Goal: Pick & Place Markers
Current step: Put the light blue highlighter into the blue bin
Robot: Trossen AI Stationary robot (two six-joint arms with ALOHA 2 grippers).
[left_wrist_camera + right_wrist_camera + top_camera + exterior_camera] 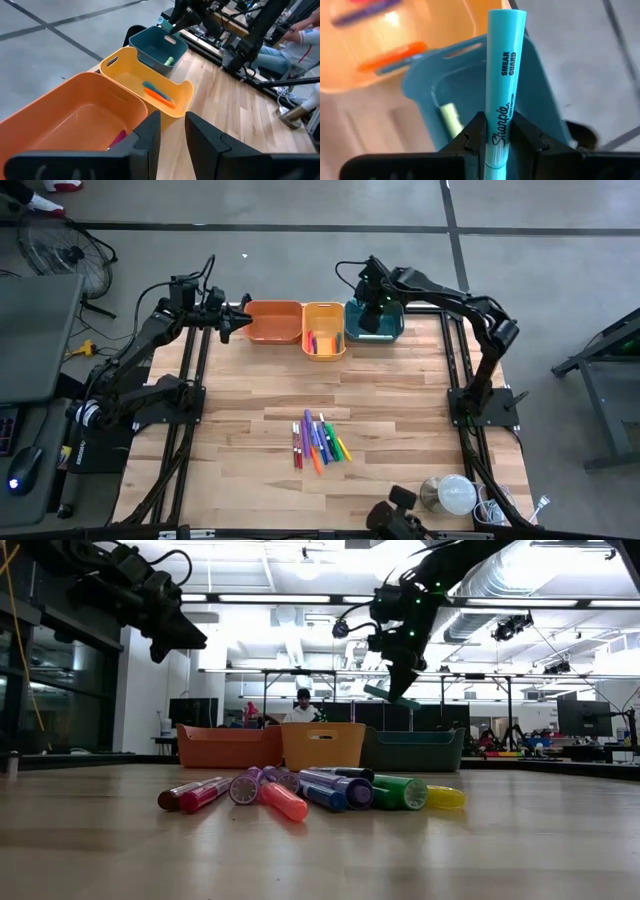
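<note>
Right gripper (496,137) clamps a teal marker (503,85) above the teal bin (385,323), apparently colour-sorting. Left gripper (172,137) idles, jaws slightly parted, empty.

A loose cluster of capped markers (318,442) in red, pink, purple, orange, blue, green and yellow lies flat on the wooden desk, nearer its front edge. Some markers lie in the bins at the back edge. A light-blue Sharpie highlighter (503,85) is pinched in the right pincer (501,134) above the teal bin.
</note>
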